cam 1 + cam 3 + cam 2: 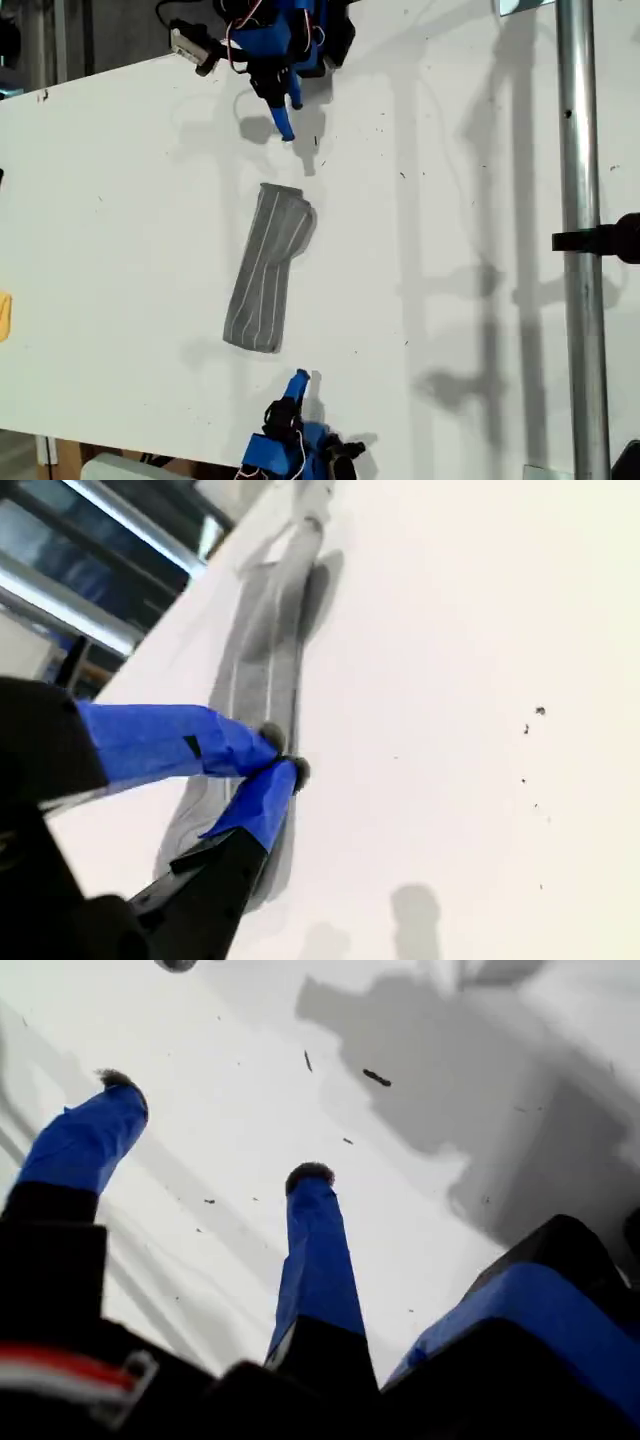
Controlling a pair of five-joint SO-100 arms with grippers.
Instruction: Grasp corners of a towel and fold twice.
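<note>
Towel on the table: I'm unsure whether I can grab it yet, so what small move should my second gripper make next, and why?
Probably open my second gripper first. Its tips are pressed together with nothing between them, and the exterior view shows it just short of the near end of the towel, not touching. My first gripper is open over bare table.
</note>
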